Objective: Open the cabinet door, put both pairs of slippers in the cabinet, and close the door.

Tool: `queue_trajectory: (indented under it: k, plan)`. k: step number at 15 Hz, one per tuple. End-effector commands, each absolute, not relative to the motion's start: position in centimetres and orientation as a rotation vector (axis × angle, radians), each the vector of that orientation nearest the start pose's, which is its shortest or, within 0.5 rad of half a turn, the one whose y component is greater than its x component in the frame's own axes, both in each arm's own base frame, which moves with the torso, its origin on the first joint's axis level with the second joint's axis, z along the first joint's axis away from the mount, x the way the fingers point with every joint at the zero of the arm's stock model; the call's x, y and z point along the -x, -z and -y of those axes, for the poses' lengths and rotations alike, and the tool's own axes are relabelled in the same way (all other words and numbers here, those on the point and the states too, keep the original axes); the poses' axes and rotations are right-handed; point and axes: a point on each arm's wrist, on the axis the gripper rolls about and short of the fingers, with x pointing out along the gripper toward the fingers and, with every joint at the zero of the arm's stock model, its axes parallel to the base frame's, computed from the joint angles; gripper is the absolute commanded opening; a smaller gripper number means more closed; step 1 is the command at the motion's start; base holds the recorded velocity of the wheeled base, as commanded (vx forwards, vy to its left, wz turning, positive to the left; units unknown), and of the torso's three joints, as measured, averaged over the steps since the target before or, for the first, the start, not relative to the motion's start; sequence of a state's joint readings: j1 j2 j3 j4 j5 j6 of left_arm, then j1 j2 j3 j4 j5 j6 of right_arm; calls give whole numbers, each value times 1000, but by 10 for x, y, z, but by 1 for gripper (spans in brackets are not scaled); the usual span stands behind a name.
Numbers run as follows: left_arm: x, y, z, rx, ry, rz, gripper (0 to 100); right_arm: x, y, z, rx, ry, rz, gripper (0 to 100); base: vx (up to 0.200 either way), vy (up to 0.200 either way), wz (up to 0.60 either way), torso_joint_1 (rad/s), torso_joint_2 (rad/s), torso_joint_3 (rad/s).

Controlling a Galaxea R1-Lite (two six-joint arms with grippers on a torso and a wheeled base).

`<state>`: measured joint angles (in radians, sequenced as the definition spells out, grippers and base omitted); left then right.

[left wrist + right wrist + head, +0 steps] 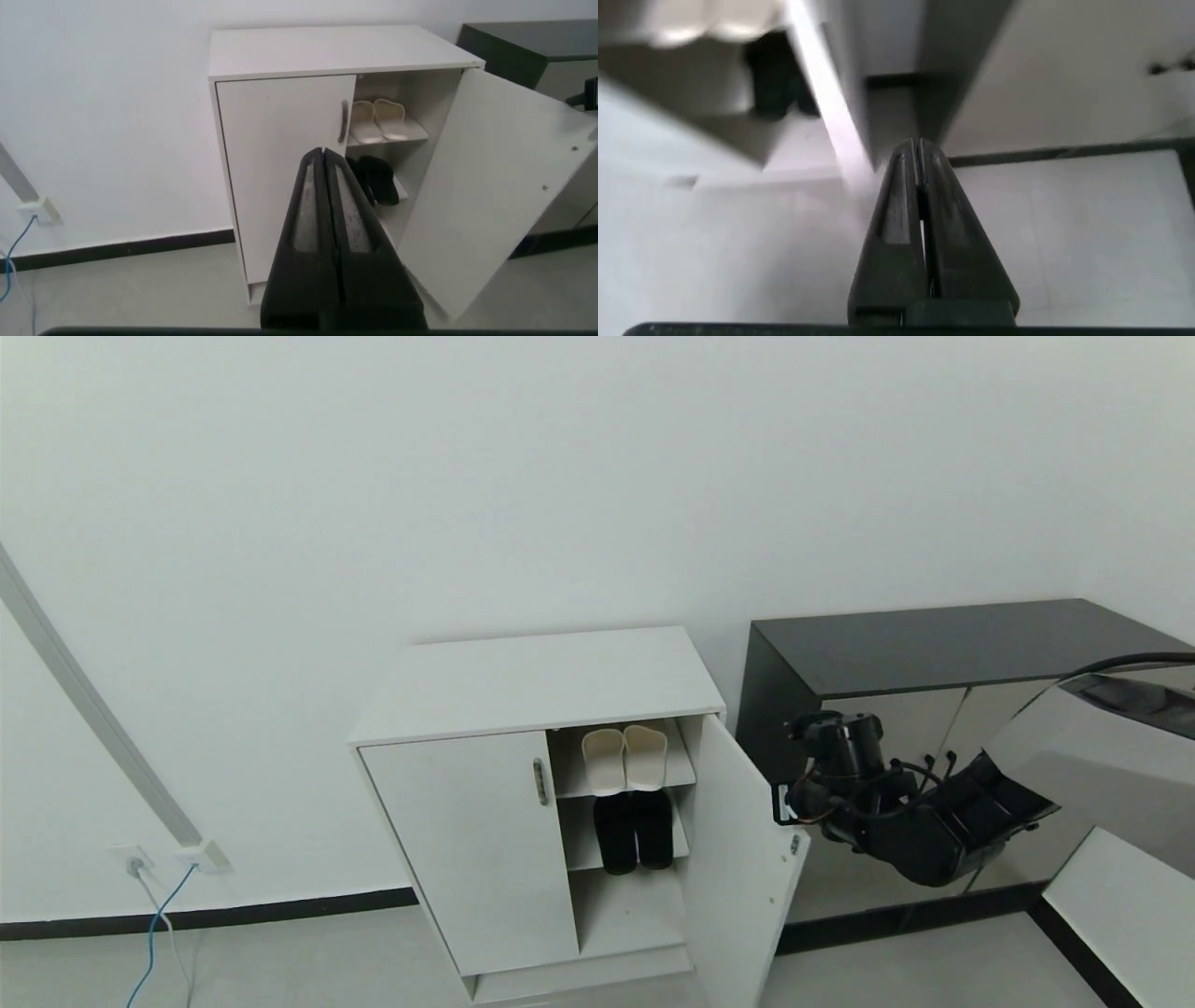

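Judging from how things lie, most of the task is done. The white cabinet (537, 686) stands with its right-hand door (738, 859) swung wide open. Both pairs are inside: the beige slippers (625, 758) sit side by side on the top shelf, and the black slippers (635, 831) sit on the shelf just below. The bottom compartment holds nothing that I can see. The left-hand door (467, 849) is shut, its handle (540, 781) at the inner edge. Only closing the open door appears to be left.

The right arm is on the outer side of that open door, between it and the black sideboard (934, 644). The right gripper (918, 149) is clenched, its fingers pressed together with nothing between them. It points at the door's free edge, with the black slippers visible beyond. It is very near the panel, but I cannot tell whether it touches. A push on that outer face would likely swing the door home.

The left gripper (323, 154) is also clenched and empty. It hangs in front of the cabinet, well apart from it, aimed toward the gap between the two doors.
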<state>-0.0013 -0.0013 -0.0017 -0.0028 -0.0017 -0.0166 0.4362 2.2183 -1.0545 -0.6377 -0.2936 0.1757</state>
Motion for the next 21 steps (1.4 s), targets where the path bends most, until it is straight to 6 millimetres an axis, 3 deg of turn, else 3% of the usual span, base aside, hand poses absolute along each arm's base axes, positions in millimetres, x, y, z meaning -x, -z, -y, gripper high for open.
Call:
queue_trajectory:
  k: [1, 7, 9, 13, 21]
  plan:
    - [23, -76, 0, 17, 2, 5, 0, -347, -82, -181, 16, -159, -466, 0, 0, 0, 0, 0, 0, 0]
    - [23, -76, 0, 18, 2, 5, 0, -310, -102, -195, 29, -273, -451, 0, 0, 0, 0, 0, 0, 0]
    - [23, -76, 0, 17, 2, 5, 0, -303, -99, -201, 58, -299, -461, 0, 0, 0, 0, 0, 0, 0]
    - [23, -76, 0, 18, 2, 5, 0, -297, -95, -203, 44, -348, -449, 0, 0, 0, 600, 1, 2, 2]
    - [23, -76, 0, 17, 2, 5, 0, -280, -71, -196, 75, -516, -474, 0, 0, 0, 0, 0, 0, 0]
